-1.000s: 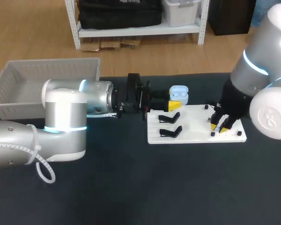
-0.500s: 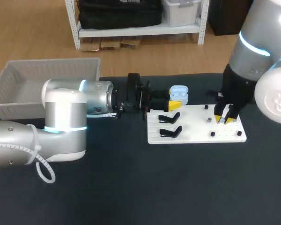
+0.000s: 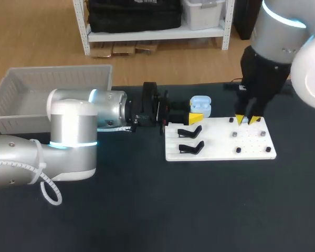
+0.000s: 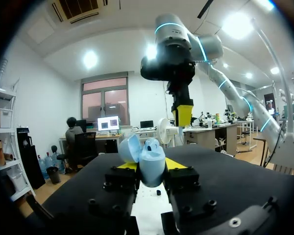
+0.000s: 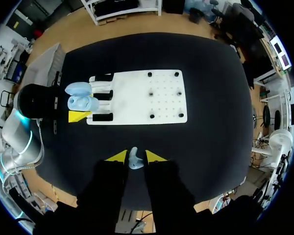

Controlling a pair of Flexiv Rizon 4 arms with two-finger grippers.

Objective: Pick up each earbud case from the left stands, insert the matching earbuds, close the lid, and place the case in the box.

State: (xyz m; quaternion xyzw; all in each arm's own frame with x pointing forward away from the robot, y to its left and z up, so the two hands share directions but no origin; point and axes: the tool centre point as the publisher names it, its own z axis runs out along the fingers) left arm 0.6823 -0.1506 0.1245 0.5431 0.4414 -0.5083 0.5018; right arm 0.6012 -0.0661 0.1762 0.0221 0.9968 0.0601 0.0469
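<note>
Right gripper (image 3: 248, 120) tight around pale earbud (image 5: 133, 159)

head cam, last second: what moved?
The right gripper lifted off the white board and moved toward its far edge, with an earbud pinched between its fingers. The left gripper stayed put, shut on the open earbud case beside the board's left end.

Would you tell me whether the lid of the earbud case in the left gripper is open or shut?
Open: the lid is swung back from the earbud case, which the left gripper clamps from both sides.
</note>
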